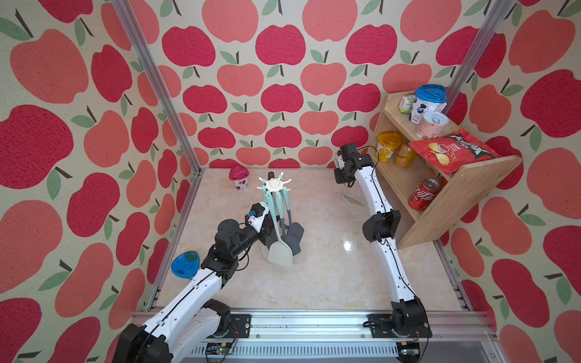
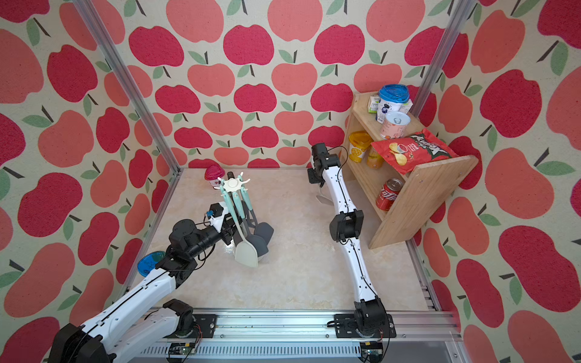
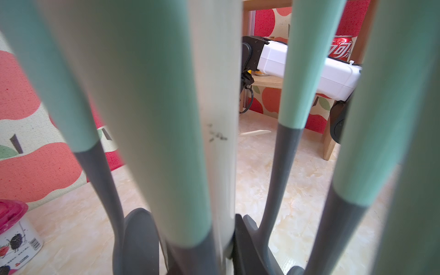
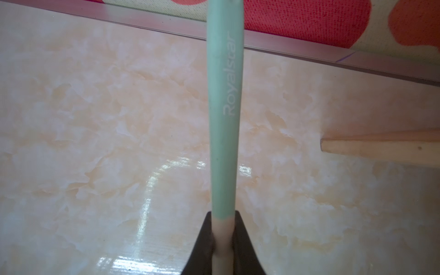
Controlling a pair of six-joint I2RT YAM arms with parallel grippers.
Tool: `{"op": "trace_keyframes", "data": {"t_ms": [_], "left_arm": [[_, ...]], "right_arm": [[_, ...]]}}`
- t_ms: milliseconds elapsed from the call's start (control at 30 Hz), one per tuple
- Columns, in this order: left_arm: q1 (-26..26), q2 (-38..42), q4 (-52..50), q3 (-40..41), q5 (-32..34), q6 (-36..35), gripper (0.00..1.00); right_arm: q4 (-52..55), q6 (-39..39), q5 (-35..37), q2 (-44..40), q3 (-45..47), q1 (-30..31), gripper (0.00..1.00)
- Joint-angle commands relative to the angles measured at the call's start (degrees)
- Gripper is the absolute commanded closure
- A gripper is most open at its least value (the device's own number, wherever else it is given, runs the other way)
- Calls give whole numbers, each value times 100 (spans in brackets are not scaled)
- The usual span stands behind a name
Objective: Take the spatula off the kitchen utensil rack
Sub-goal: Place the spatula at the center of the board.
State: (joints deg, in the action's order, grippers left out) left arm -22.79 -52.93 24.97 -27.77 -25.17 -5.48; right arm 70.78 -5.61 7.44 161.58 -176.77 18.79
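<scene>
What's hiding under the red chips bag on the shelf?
An orange can peeks out, beside a yellow cup. The bag covers part of the can and anything deeper.

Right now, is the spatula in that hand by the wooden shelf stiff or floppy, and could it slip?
The spatula is probably stiff: its handle runs straight out of the right hand without bending. The smooth, tapering handle might slip, as only the narrow neck is pinched. It seems light, since that small pinch alone appears to carry it.
</scene>
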Motion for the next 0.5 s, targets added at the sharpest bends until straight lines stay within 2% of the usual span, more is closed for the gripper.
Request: {"op": "trace_keyframes", "data": {"t_ms": [0, 467], "left_arm": [[46, -223, -1023, 151, 251, -402, 100], [37, -156, -1024, 193, 325, -419, 100]], "right_arm": [[313, -132, -85, 220, -178, -136, 100], [557, -340, -68, 580, -176, -156, 100]]}}
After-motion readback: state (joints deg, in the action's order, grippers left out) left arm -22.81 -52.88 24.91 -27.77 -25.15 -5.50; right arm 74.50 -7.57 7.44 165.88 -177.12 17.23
